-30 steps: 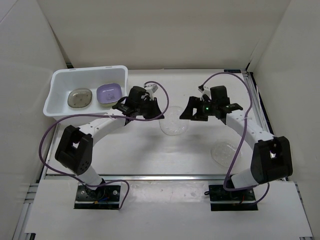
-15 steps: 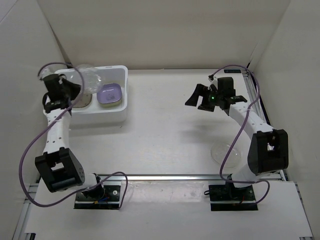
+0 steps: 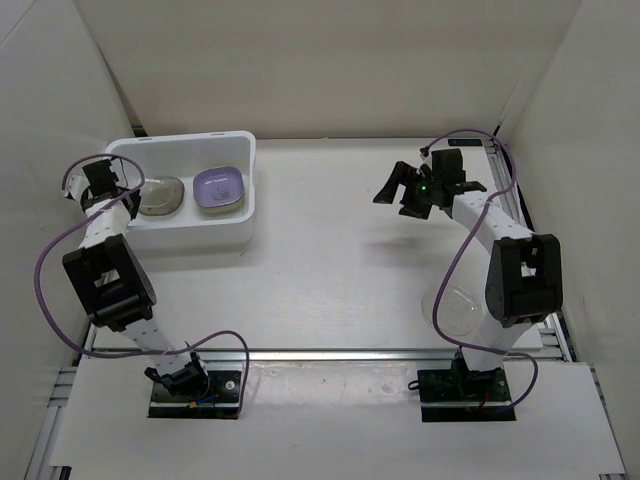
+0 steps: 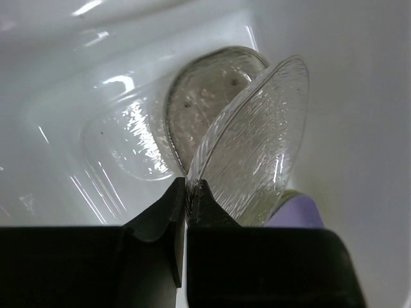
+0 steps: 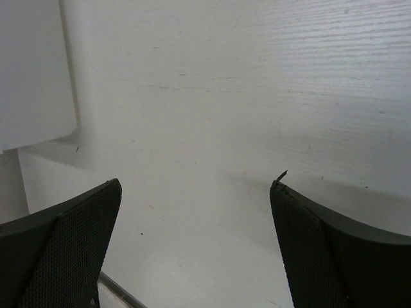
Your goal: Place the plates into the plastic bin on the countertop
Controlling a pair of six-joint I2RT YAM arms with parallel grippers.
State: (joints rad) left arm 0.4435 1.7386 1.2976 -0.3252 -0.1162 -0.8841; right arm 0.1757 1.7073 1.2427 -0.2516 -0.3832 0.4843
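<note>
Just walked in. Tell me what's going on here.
The left gripper is shut on the rim of a clear round plate, holding it tilted inside the white plastic bin, over a greyish round plate lying on the bin's floor. A purple plate sits beside it in the bin. The right gripper is open and empty, above the countertop. A second clear plate lies on the countertop near the right arm's base, not yet binned.
</note>
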